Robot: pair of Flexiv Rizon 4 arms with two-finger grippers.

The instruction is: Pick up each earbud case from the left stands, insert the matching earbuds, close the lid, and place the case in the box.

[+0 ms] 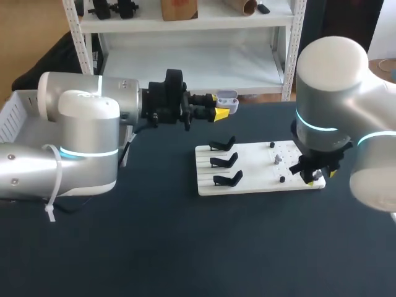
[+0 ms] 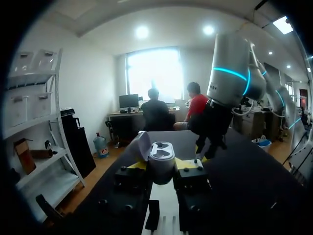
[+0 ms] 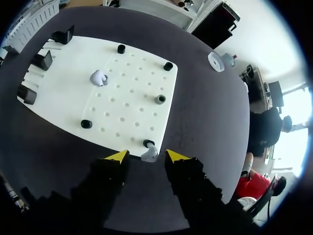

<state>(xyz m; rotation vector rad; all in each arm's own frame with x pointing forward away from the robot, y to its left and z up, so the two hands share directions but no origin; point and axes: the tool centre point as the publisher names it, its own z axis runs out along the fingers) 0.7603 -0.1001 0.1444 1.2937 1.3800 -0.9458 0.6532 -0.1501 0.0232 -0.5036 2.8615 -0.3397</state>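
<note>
The step in hand looks like earbud insertion. The left end effector (image 2: pixel 161 166) pinches the case (image 2: pixel 162 155) from both sides, with the lid (image 2: pixel 142 145) swung open and both wells apparently bare, and holds it in the air beyond the far edge of the board (image 1: pixel 253 172). The right end effector (image 3: pixel 147 156) hangs over the board's near right corner, fingers spread. An earbud (image 3: pixel 149 154) lies between the yellow tips and, as far as I can tell, touches neither. The next move, I judge, calls for a short descent and a gentle squeeze on that earbud, then a carry across to the case, lined up with the matching well. A black peg (image 3: pixel 148 143) stands just beside the earbud and could catch a finger. The earbud also sits at the board's edge, so a nudge may tip it onto the dark surface (image 1: pixel 185 247). A second earbud (image 3: pixel 99 77) lies mid-board among other pegs. Three stands (image 1: pixel 224 161) line the board's left side, all bare. The box (image 1: pixel 15 108) sits far left, partly hidden by the left arm.
</note>
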